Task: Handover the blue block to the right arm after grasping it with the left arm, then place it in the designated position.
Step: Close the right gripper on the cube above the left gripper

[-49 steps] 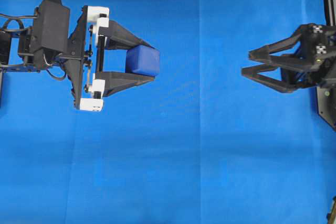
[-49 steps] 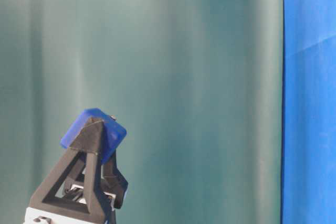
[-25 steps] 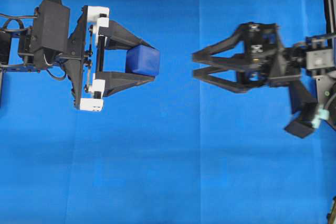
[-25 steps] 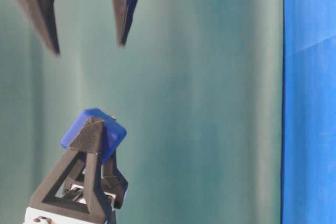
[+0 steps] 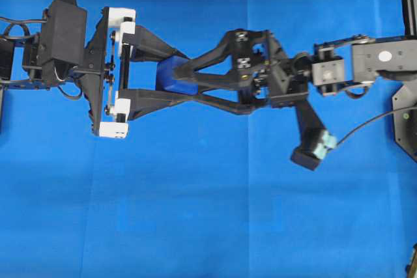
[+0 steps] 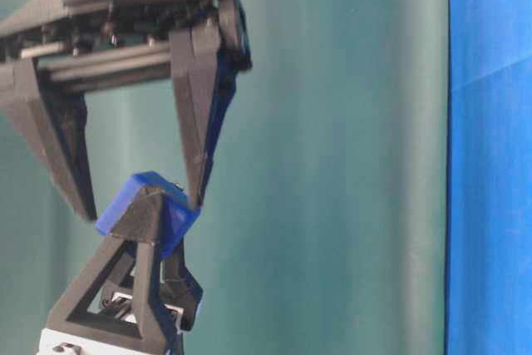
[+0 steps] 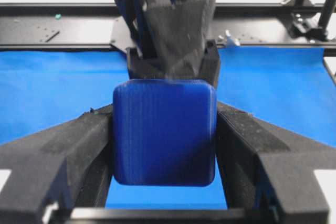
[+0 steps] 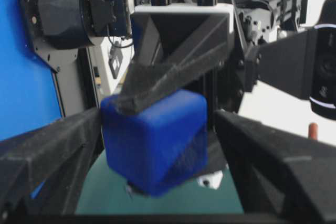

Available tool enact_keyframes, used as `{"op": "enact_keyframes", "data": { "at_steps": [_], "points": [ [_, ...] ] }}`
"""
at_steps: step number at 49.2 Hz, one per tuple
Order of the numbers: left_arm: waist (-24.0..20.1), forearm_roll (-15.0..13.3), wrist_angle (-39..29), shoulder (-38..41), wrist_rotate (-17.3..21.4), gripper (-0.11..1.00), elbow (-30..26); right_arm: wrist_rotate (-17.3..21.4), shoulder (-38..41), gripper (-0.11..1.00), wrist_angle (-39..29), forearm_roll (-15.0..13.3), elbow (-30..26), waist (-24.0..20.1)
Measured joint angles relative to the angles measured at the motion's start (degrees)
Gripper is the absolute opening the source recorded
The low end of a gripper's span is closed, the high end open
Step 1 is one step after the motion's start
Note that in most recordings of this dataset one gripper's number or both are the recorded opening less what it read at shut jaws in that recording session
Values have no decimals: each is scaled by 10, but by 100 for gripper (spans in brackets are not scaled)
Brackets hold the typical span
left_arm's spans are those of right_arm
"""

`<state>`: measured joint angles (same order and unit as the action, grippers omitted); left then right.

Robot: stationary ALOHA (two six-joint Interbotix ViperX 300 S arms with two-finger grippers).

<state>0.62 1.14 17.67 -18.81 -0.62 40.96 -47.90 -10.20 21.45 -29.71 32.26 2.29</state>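
The blue block (image 7: 164, 131) sits clamped between the two fingers of the left claw (image 5: 186, 80), held up above the blue cloth (image 5: 195, 213) on the bench. The right claw (image 6: 137, 205) is spread wide, its fingers straddling the block, one on each side; in the right wrist view a gap shows at the right finger, while the left finger lies at the block's edge. Beyond them hangs a teal backdrop (image 6: 332, 122).
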Motion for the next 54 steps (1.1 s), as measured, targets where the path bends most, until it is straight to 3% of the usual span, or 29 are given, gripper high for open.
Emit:
{"op": "enact_keyframes", "data": {
  "at_steps": [20, 23, 29, 54],
  "points": [
    [1, 0, 0, -1, -1, 48, 0, 0, 16, 92, -4, -2, -20, 0],
    [0, 0, 0, -1, 0, 48, 0, -1, 16, 84, -14, -2, -21, 0],
    [0, 0, -1, -1, -4, 48, 0, 3, 16, 53, -47, -2, -25, -1],
    [-1, -2, -1, -1, -2, 48, 1, 6, 16, 54, -76, 1, -33, -2]
  ]
}}
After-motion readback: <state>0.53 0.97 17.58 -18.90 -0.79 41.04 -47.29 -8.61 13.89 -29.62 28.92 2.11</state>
